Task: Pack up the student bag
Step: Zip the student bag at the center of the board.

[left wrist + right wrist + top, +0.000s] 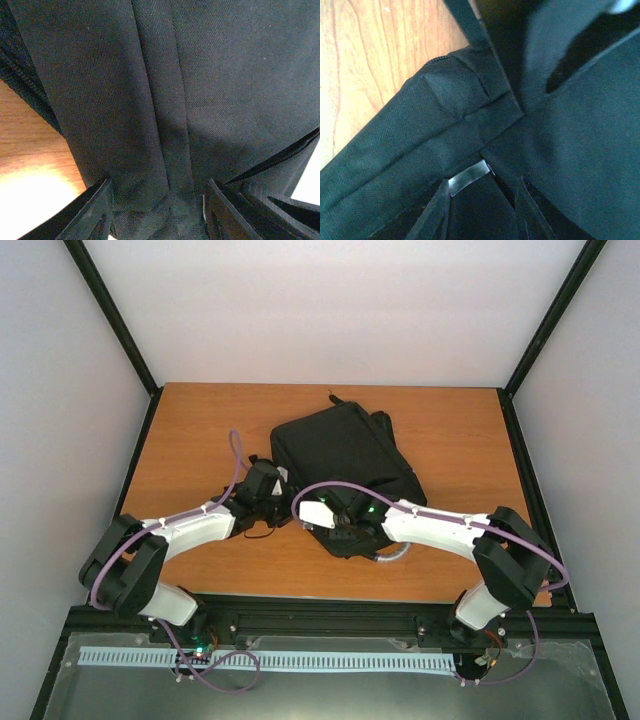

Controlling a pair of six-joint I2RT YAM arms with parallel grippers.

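Note:
The student bag (345, 460), a large black fabric backpack, lies in the middle of the wooden table. My left gripper (266, 486) is at its left edge. In the left wrist view it (158, 184) is shut on a gathered fold of the bag's fabric (200, 75) beside a seam. My right gripper (346, 524) is over the bag's near edge. In the right wrist view it (483, 181) stands open astride a dark fold of the bag (580, 135). A pale grey strip (468, 177) lies by its left fingertip, and a dark slit shows beside the right finger.
Bare table (200, 430) lies left, right and behind the bag. Black frame posts (118, 325) and pale walls close it in. A white oblong piece (316, 513) shows beside the right wrist; I cannot tell what it is. A zip (285, 157) runs at the left wrist view's right.

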